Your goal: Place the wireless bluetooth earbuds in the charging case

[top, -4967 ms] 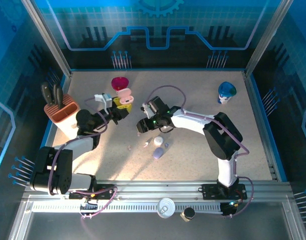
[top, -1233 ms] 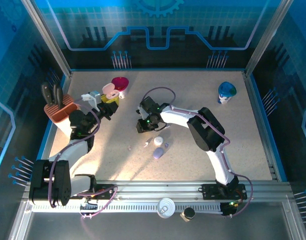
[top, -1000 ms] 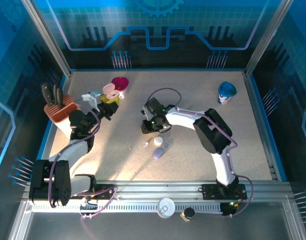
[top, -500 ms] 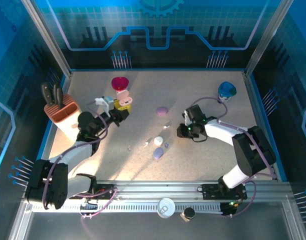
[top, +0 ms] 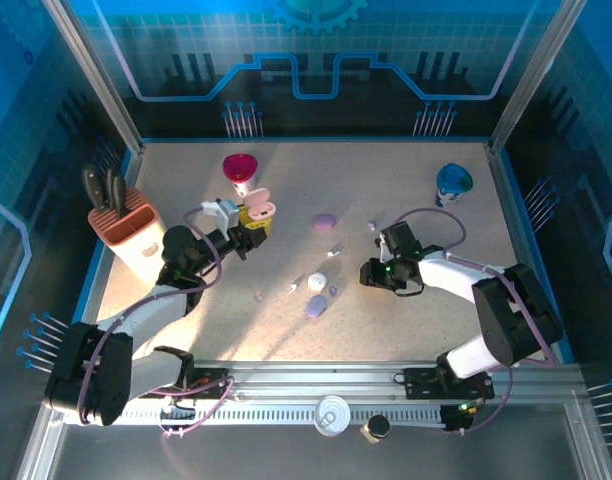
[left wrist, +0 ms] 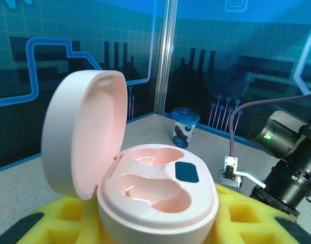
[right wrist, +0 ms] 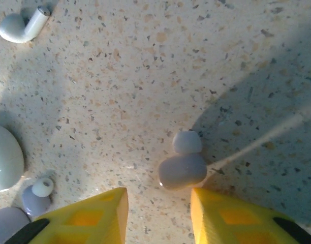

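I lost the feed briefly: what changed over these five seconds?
The right gripper swung rightward from the table's centre and is now open over a purple earbud. The left gripper carried the pink case left, then back. The knife block and cup stayed put.

Right fingers [right wrist: 89, 219] parted; left fingers [left wrist: 247, 218] clamped

The pink case [left wrist: 155, 203] runs off the left wrist view's lower edge. A pale oval case [right wrist: 4, 157] is cut by the right wrist view's left edge. From above, the earbuds [top: 293, 288] are mere specks.
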You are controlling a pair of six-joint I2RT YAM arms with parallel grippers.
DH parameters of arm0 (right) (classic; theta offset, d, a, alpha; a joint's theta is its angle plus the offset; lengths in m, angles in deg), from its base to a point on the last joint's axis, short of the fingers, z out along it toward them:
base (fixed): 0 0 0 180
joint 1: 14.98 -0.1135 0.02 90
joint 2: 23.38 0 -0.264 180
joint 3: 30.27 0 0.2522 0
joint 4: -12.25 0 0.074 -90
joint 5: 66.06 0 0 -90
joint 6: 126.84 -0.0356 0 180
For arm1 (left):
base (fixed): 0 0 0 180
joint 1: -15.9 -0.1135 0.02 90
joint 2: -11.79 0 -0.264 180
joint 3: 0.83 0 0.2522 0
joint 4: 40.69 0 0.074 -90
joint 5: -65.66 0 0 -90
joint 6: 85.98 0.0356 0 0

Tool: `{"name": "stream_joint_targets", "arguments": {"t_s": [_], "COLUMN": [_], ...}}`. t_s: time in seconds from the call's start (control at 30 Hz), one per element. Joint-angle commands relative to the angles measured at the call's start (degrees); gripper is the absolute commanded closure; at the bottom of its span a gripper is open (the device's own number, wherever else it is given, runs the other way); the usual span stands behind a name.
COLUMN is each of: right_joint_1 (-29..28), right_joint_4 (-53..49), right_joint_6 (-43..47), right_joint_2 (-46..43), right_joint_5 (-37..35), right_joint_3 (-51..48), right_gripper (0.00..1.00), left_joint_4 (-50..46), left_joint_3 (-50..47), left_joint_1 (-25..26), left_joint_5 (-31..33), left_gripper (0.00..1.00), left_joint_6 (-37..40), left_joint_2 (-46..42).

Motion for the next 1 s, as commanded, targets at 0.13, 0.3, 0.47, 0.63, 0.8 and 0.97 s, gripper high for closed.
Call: {"name": "stream_joint_targets", "arguments": {"t_s": [0.13,0.3,0.47,0.63,0.8,0.97], "right_joint_1": [-2.2,-3.66,-3.8,-3.73,-0.48,3.01], "right_joint_4": [2.78,3.29,3.91,1.43,-0.82,-0.31], "right_joint_6": [-2.75,-2.68,-2.18,1.6,4.68,6.4], "right_joint_2": [-0.64,-0.37,-0.26,-3.61,-2.49,4.85], "right_joint_5": [2.26,1.84,2.19,-1.72,-3.14,0.75], "right_joint_3": [-0.25,1.16,1.95,2.9,5.36,9.26], "right_gripper": [0.54,0.53,0.52,0.51,0.45,0.39], "left_joint_4": [-0.22,0.87,1.22,1.23,1.55,2.28], "left_joint_3": [0.48,0.56,0.44,0.3,0.28,0.09], "left_joint_1": [0.51,0.6,0.69,0.69,0.91,1.3], "left_joint_5": [-0.47,-0.54,-0.54,-0.65,-0.81,-0.82], "left_gripper": [0.65,0.65,0.65,0.65,0.65,0.65], "left_joint_6": [1.27,0.72,0.73,0.71,0.8,0.54], "left_joint_2": [0.06,0.72,0.91,0.83,0.94,1.25]}}
